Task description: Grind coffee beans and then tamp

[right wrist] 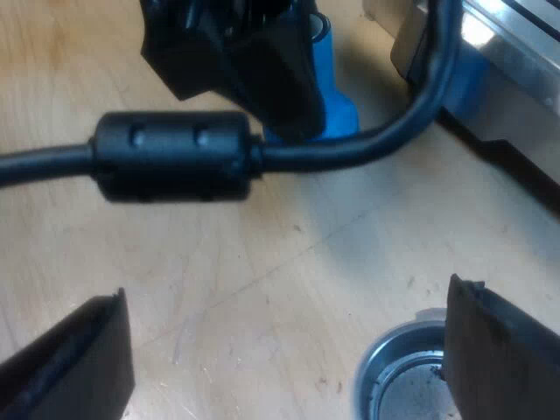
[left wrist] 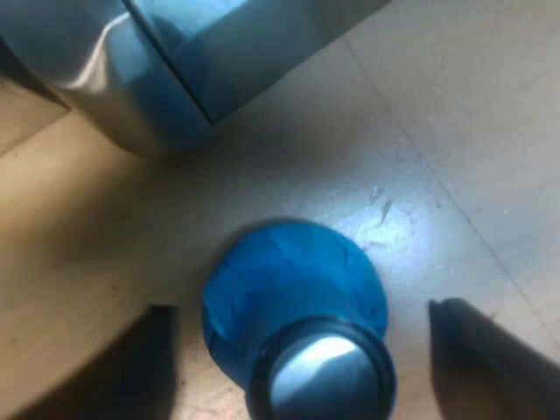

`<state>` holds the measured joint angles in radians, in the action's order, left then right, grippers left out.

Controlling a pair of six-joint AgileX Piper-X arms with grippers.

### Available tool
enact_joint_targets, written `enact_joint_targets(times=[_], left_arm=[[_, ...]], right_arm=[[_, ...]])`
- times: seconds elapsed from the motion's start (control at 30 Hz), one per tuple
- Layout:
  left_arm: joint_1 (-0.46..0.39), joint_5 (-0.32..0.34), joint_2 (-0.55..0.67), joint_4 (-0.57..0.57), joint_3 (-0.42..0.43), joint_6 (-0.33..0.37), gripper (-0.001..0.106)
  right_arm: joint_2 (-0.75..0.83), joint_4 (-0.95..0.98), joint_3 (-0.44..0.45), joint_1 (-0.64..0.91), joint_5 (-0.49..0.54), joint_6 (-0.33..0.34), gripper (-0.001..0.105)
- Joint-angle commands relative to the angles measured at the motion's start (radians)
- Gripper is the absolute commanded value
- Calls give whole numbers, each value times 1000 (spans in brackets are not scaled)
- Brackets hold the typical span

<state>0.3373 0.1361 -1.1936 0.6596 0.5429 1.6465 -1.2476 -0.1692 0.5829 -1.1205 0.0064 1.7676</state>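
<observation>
Plainly the tamper (left wrist: 289, 280) is the thing to take. It stands on the table (left wrist: 490, 131) between the fingers of the left gripper (left wrist: 302, 328), close to the machine (left wrist: 175, 70). That claw is spread wide, with clear wood between each finger and the blue body, and it holds nothing.

I judge the tamper stiff and dense for its bulk, and it won't give under pressure. Its blue skin looks smooth, so a light pinch could slip. The body flares wide, then narrows to a dark-ringed, shiny end facing the camera. The narrower part seems the best hold, squeezed squarely so it doesn't tip.

The right gripper (right wrist: 284, 337) is also wide open and empty. The holder (right wrist: 402, 376) lies on the wood by one of its fingers, its basket grey with a few dark flecks. The machine's metal corner near the tamper could crowd a lift.
</observation>
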Motion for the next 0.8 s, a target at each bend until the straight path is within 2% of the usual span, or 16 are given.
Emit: enact_joint_targets(times=[0.03, 0.13, 0.33, 0.5, 0.57, 0.7, 0.8], left_arm=[[2, 2, 17, 33, 3, 4, 90], [2, 2, 70, 54, 3, 4, 99], [2, -7, 268, 100, 3, 4, 99], [2, -7, 449, 138, 15, 12, 99], [2, -7, 528, 157, 40, 12, 99], [2, -7, 610, 185, 106, 12, 99], [2, -7, 636, 209, 185, 12, 99]], right_arm=[[-1, -7, 10, 4, -6, 17, 74], [11, -2, 10, 4, -6, 17, 74], [102, 117, 10, 4, -6, 15, 74], [210, 259, 17, 4, -6, -46, 74], [264, 341, 43, 4, 1, -44, 74], [323, 436, 104, 4, 57, -44, 74], [345, 569, 194, 4, 77, -78, 74]])
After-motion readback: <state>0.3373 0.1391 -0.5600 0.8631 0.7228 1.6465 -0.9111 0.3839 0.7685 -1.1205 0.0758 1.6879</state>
